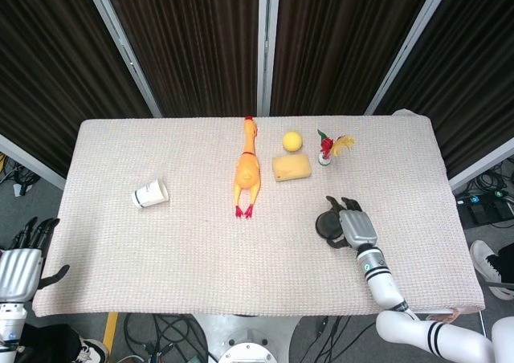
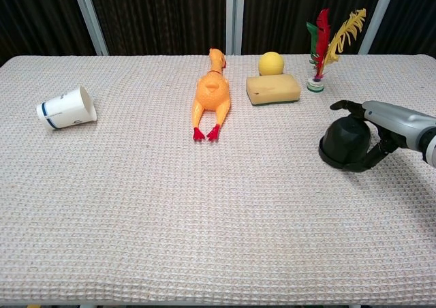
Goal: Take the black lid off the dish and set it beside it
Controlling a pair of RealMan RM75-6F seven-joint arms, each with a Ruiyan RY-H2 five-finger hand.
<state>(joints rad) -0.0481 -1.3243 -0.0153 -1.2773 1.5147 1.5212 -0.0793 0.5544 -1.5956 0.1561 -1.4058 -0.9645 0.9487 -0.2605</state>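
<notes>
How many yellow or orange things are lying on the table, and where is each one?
3. The rubber chicken lies at the middle of the far half. The sponge lies just right of it. The ball sits behind the sponge. None seems hidden.

A glossy black domed lid (image 2: 347, 142) sits between silver-grey, black-tipped fingers (image 2: 346, 105). Beyond them lie an orange rubber chicken (image 2: 211, 94), a yellow foam sponge (image 2: 273, 89) and a beige waffle-weave cloth (image 2: 170, 206).

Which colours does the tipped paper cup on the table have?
White paper cup with a dark blue band near its base; chest view shows it best.
</notes>
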